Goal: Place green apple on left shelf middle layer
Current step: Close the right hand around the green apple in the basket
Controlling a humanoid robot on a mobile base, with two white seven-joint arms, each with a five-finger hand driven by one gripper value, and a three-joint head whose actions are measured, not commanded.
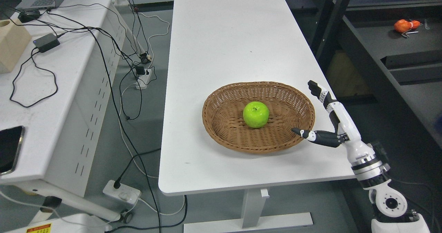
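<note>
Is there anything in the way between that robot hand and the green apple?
Only the wicker basket itself: in the head view, its right rim and woven floor separate the open right hand from the green apple. Nothing else.

We see a green apple (256,114) resting in a wicker basket (221,122) on the white table (224,36). Our right hand (331,119) hovers just beside the basket's right rim, fingers (316,88) spread, holding nothing.

A round brown woven wicker basket (221,122) sits on a long white rectangular table (228,36). To the left, a second white desk (69,74) holds tangled black cables (34,81), a black power adapter (46,42) and a dark phone (9,148). A white power strip (121,192) lies on the grey floor between them.
</note>
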